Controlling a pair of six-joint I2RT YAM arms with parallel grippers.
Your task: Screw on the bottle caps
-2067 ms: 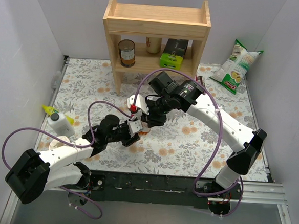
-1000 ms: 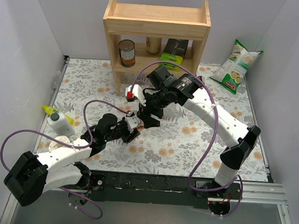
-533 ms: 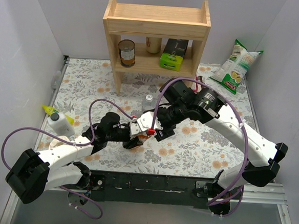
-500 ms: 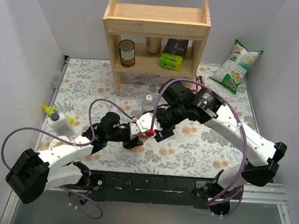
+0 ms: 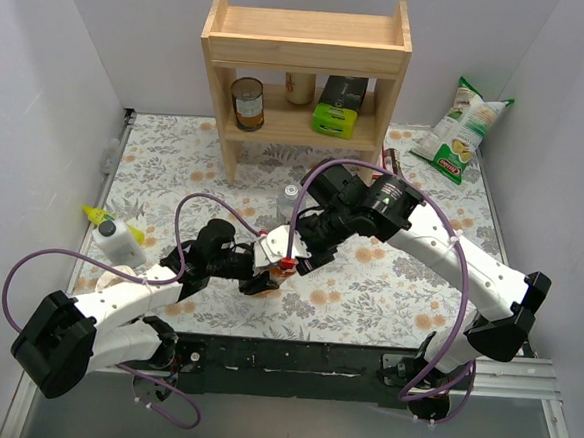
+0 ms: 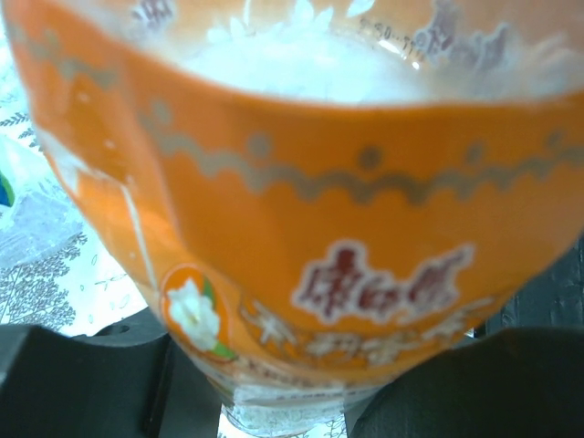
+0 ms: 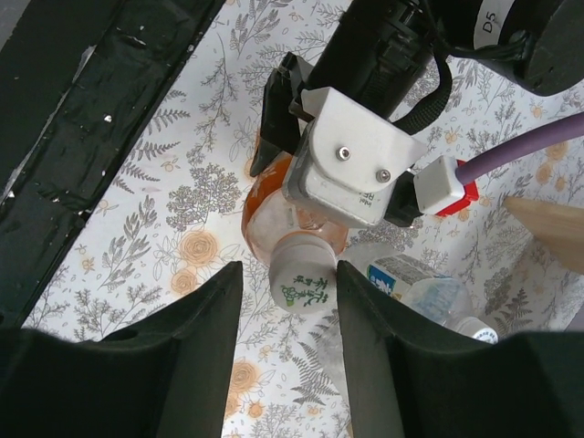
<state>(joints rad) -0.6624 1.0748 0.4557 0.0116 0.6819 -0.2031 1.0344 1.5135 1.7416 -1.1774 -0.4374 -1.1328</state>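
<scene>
My left gripper (image 5: 266,267) is shut on the orange-liquid bottle (image 7: 270,217) and holds it upright above the floral mat. The bottle's orange label fills the left wrist view (image 6: 301,201). A white cap with green print (image 7: 303,285) sits on the bottle's neck. My right gripper (image 7: 287,276) is open and points down over it, one finger on each side of the cap, with a small gap at the left finger. In the top view the right gripper (image 5: 291,259) hides the bottle's top. The blue and red caps are out of view.
A clear bottle with a blue-and-white label (image 7: 412,278) stands just behind the orange bottle. It also stands behind the grippers. A wooden shelf (image 5: 304,80) holds a brown tin can (image 5: 247,103). A white squeeze bottle (image 5: 118,239) is at the left and a chip bag (image 5: 463,131) at the back right.
My right gripper shifted and rose a little over the orange bottle's cap. My left gripper kept hold of the bottle and barely moved.
</scene>
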